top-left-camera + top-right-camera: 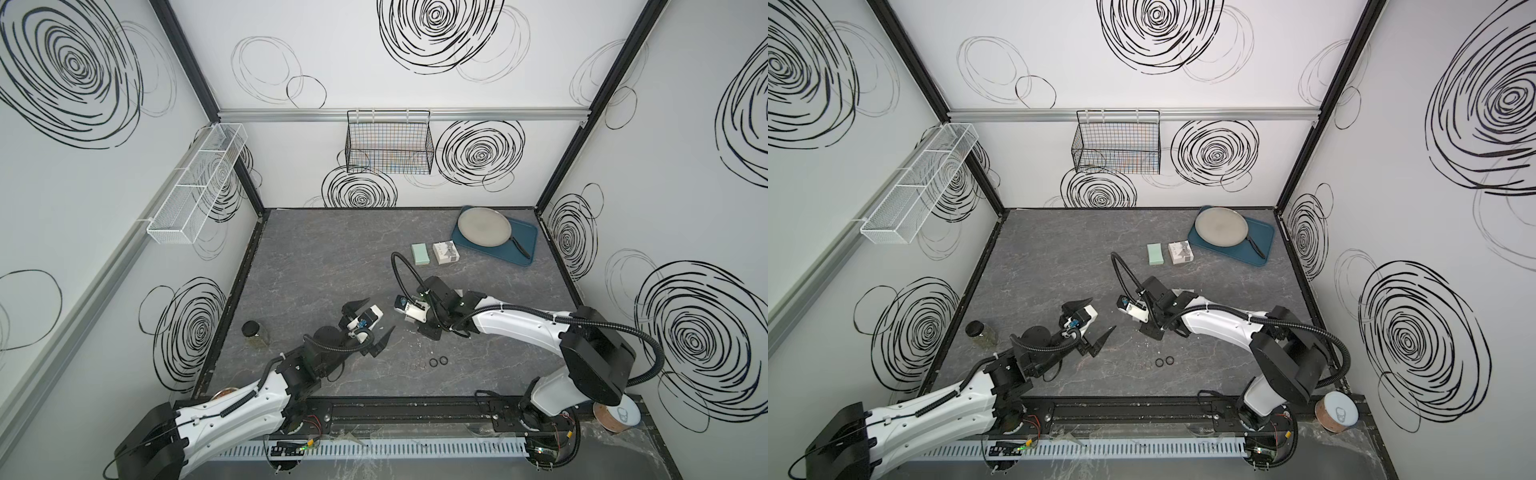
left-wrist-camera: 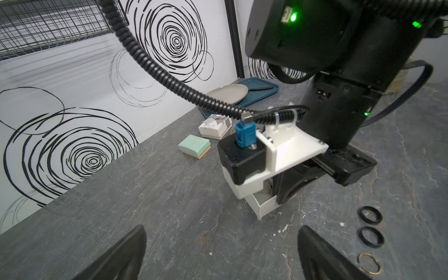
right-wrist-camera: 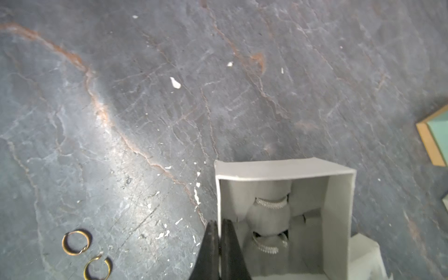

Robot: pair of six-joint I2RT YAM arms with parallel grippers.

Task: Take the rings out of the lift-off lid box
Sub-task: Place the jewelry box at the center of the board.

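Leftward, the left jaws hung wide open and empty over the counter [image 1: 311,257]. Four rings [image 1: 433,363] lay in a row between the arms. The right jaws pinched a wall of the white box [image 3: 278,169]; two sparkly rings [image 3: 271,202] sat inside.

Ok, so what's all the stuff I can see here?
table: one, dark grey, under everything
open box: one, white, mid-table
sparkly rings: two, silvery, inside the open box
black rings: two, on the table
thin rings: two, gold-looking, beside the black rings
mint box: one, green, toward the back
gift box: one, white-grey, beside the mint box
tray: one, dark blue, back right
plate: one, grey, on the tray
black utensil: one, on the tray
jar: one, black lid, left side
wire basket: one, black, back wall
mesh basket: one, white, left wall
reel: one, coppery, front right
left arm: one, white-black, jaws open
right arm: one, white-black, jaws shut on the open box's wall
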